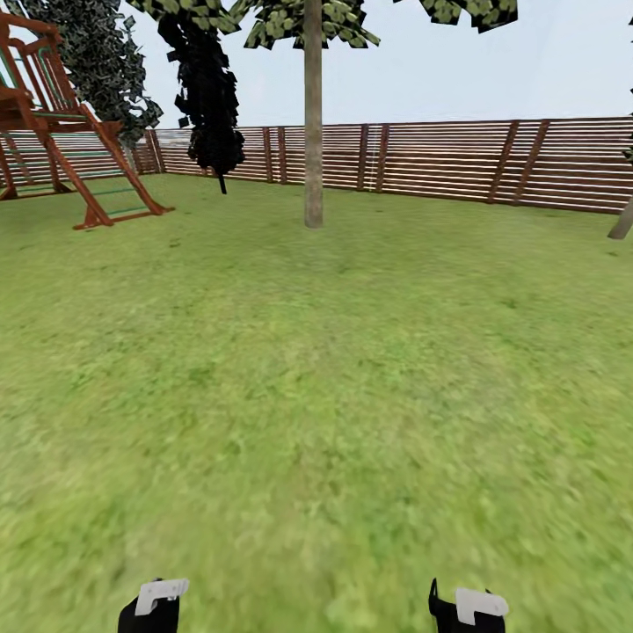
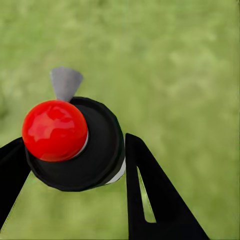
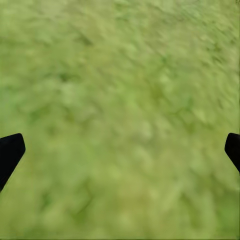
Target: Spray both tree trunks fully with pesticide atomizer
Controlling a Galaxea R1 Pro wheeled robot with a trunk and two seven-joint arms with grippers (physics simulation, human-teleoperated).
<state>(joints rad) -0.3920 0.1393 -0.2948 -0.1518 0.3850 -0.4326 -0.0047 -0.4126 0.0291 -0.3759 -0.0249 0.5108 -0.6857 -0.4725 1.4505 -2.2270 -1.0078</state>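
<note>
The pesticide atomizer has a red round knob, a black cap and a grey nozzle. It sits between the black fingers of my left gripper, which is shut on it over the grass. My right gripper is open, with only lawn between its fingertips. Ahead on the lawn stands a tree with a thick, bare, grey-brown tree trunk and blocky leaves at the top. The leaning base of another trunk shows at the far right edge. Both arm ends sit low in the head view, left and right.
A brown slatted fence closes the lawn at the back. A red-brown wooden play frame stands at the far left, and a thin-stemmed black tree near the fence. Open grass lies between me and the trunk.
</note>
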